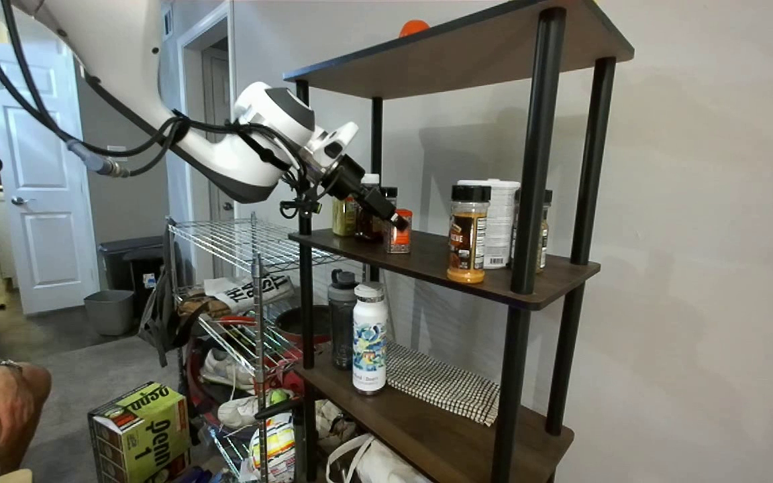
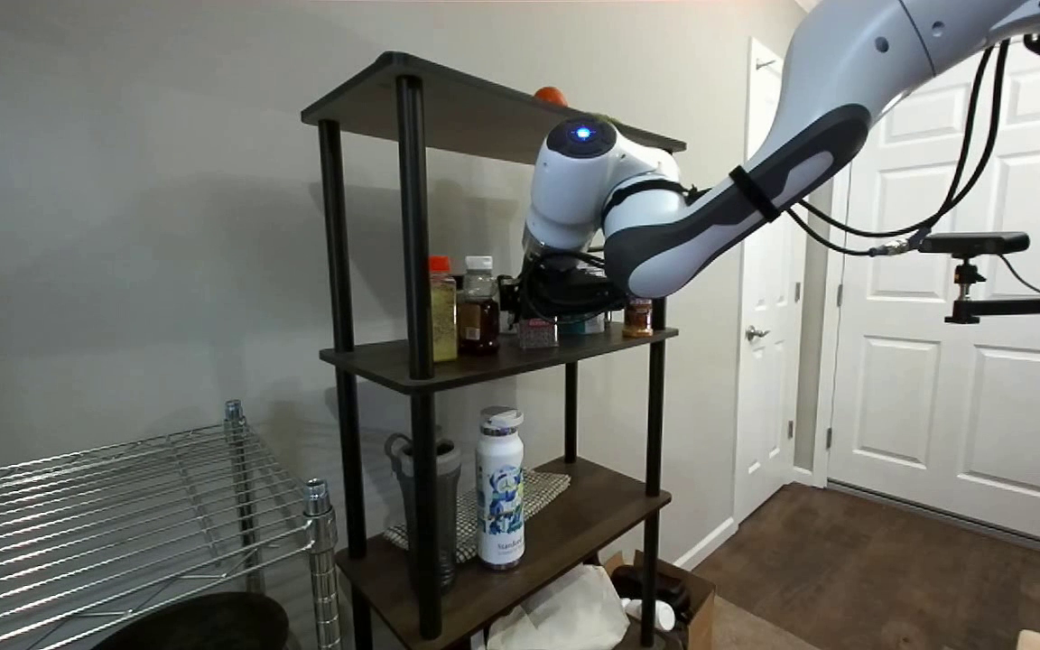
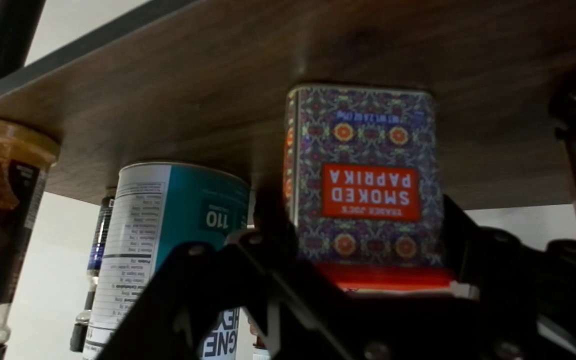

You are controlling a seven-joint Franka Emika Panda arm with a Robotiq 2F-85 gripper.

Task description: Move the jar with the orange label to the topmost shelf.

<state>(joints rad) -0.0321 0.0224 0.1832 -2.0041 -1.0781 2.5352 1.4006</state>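
The jar with the orange label (image 1: 399, 235) is a small patterned tin with an orange-red "Smoked Paprika" label and a red lid. It stands on the middle shelf, near its front edge, and appears upside down in the wrist view (image 3: 368, 150). My gripper (image 1: 396, 221) reaches in from the front. Its fingers (image 3: 368, 235) press against both sides of the tin near the lid, with no gap showing, so it looks shut on it. In an exterior view the gripper and tin (image 2: 538, 332) are partly hidden by the wrist. The topmost shelf (image 1: 453, 67) is the dark board above the arm.
An orange object (image 2: 552, 96) lies on the topmost shelf. A yellowish-green jar (image 2: 443, 316) and a brown bottle (image 2: 479, 320) stand beside the tin. A barbecue jar (image 1: 467, 235) and a white canister (image 1: 502, 228) stand on its far side. Black posts (image 1: 539, 147) hold the rack.
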